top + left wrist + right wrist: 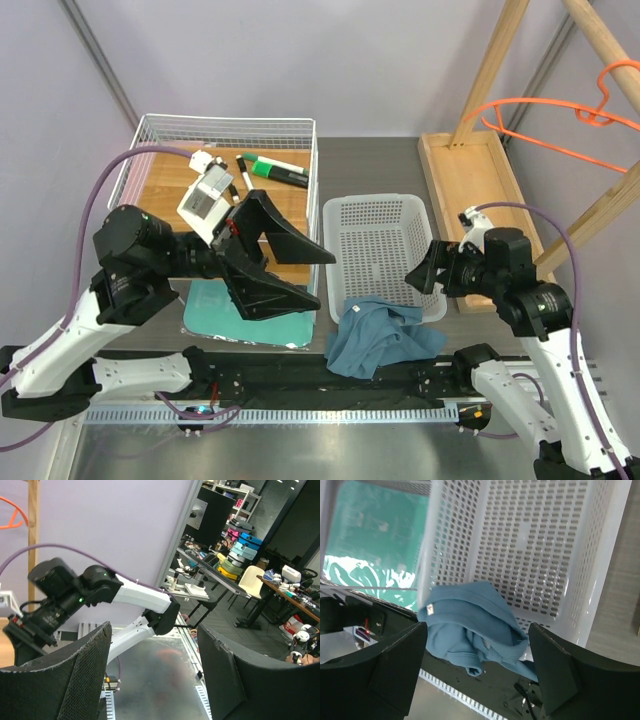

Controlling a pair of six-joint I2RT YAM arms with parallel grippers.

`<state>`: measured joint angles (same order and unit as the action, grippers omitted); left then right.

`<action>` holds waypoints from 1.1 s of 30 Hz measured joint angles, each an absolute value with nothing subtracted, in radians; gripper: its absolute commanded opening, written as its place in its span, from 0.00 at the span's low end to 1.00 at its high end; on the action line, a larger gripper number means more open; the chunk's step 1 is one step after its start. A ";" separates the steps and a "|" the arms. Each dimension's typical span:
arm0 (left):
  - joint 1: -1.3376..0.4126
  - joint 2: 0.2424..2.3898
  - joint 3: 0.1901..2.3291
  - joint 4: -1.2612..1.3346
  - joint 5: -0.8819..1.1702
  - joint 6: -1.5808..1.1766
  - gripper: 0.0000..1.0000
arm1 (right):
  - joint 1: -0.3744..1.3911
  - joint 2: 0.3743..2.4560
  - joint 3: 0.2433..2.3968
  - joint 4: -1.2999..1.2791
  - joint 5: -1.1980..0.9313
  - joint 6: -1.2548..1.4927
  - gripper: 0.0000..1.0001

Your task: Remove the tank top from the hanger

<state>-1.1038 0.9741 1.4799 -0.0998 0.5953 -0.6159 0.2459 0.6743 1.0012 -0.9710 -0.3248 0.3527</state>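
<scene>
The teal-blue tank top [378, 335] lies crumpled over the near rim of the white basket [375, 250], partly on the black rail in front. In the right wrist view the tank top [470, 625] lies below and between the fingers. The orange hanger [540, 125] hangs bare on the wooden rack at the upper right; a piece of the hanger [12, 515] shows in the left wrist view. My right gripper [418, 272] [477, 675] is open and empty, above the basket's right near corner. My left gripper [322, 278] [155, 680] is open and empty, left of the basket.
A wire basket [150, 135] at the back left holds a wooden board, markers and a small box. A mint-green mat [205, 305] lies under my left gripper. The wooden rack [470, 180] stands to the right of the white basket.
</scene>
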 measured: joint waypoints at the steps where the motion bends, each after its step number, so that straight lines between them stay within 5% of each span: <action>1: -1.104 0.973 1.479 -0.099 0.595 -0.618 0.70 | 0.247 0.674 0.968 -0.973 -0.322 0.349 0.88; 12: -1.104 0.917 1.325 -0.076 0.590 -0.629 0.70 | 0.335 0.672 0.847 -0.928 -0.278 0.405 0.86; 20: -1.104 0.813 1.211 -0.070 0.604 -0.648 0.70 | 0.818 0.781 0.745 -0.788 -0.037 0.591 0.89; 24: -1.104 0.744 1.167 -0.068 0.607 -0.655 0.70 | 0.897 0.792 0.729 -0.734 0.051 0.652 0.88; 33: -1.104 0.648 1.066 -0.076 0.591 -0.657 0.70 | 0.906 0.829 0.641 -0.612 0.083 0.701 0.59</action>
<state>-1.1038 0.6483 1.0657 -0.0765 0.5915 -0.6567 0.9062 0.8291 0.6411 -0.6125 0.0834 0.7006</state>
